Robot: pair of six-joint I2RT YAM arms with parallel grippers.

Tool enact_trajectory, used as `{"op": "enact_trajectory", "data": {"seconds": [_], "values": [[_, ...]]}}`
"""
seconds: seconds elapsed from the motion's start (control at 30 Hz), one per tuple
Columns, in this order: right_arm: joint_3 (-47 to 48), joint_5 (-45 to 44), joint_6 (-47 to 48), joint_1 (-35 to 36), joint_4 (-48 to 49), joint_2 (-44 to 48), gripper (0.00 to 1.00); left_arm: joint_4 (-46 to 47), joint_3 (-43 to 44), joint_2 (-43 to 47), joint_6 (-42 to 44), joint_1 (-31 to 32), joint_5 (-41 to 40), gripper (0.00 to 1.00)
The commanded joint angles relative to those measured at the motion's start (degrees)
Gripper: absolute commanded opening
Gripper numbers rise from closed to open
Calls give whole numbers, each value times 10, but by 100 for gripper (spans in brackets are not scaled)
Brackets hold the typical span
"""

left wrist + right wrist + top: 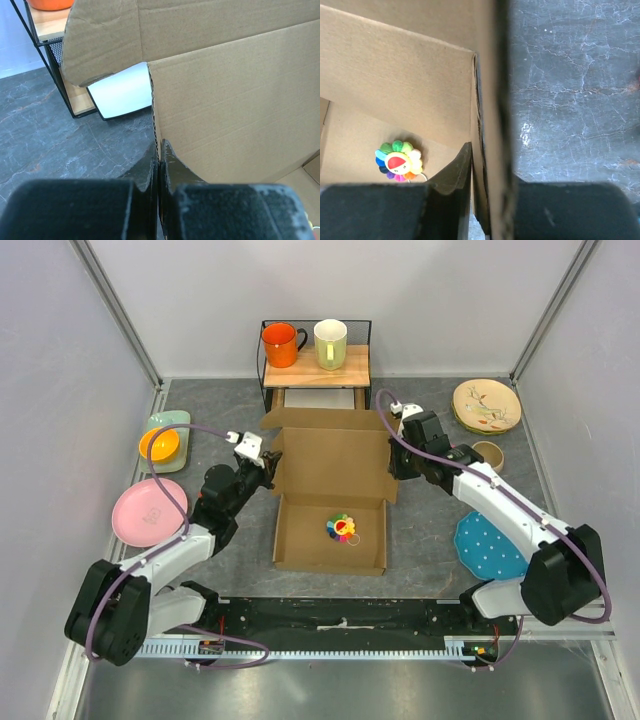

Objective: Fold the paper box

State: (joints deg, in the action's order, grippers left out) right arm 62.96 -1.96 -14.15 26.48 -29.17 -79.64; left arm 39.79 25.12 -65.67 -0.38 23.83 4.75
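My left end effector [159, 162] is clenched on the left wall of the paper box [312, 540]. My right end effector [485, 167] grasps its right wall.

Left arm [165, 552] and right arm [505, 505] stretch forward, angled inward. Left pincer [268, 462] is pinched tight; right pincer [395, 462] is narrowly clamped.

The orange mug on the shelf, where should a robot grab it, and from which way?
Probably by its rim, coming straight down from above. The orange mug stands upright with its mouth open to the top, so one finger can slip inside. Its handle points right toward the cream mug, leaving little room there.
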Motion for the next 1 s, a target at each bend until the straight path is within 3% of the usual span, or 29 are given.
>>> {"op": "enact_trajectory", "data": {"seconds": [0.0, 0.07, 0.1, 0.23, 0.3, 0.33, 0.37, 0.53, 0.67, 0.97], "values": [[-27, -29, 11, -3, 10, 26, 14, -23, 20, 28, 15, -2, -27, 4], [-28, -33, 14, -1, 18, 31, 9, -54, 28, 36, 16, -2, -28, 9], [-28, -38, 16, 0, 19, 32, 8, -66, 40, 39, 17, -2, -33, 19], [-28, -64, 19, 10, 25, 41, 5, -147, 66, 78, 22, -2, -47, 39], [-38, -79, 18, 15, 37, 54, 3, -193, 77, 96, 18, -3, -71, 57], [-45, -83, 18, 16, 41, 59, 2, -229, 80, 114, 18, -3, -75, 61], [-49, -87, 16, 16, 46, 64, 1, -247, 84, 122, 16, -3, -81, 77], [-74, -106, 25, 24, 74, 90, 0, -362, 111, 168, -24, -3, -96, 82], [-85, -135, 33, 38, 83, 105, 0, -476, 162, 170, -59, -4, -63, 99], [-103, -158, 30, 59, 93, 119, 0, -611, 291, 56, -77, -19, 75, 100]]}}
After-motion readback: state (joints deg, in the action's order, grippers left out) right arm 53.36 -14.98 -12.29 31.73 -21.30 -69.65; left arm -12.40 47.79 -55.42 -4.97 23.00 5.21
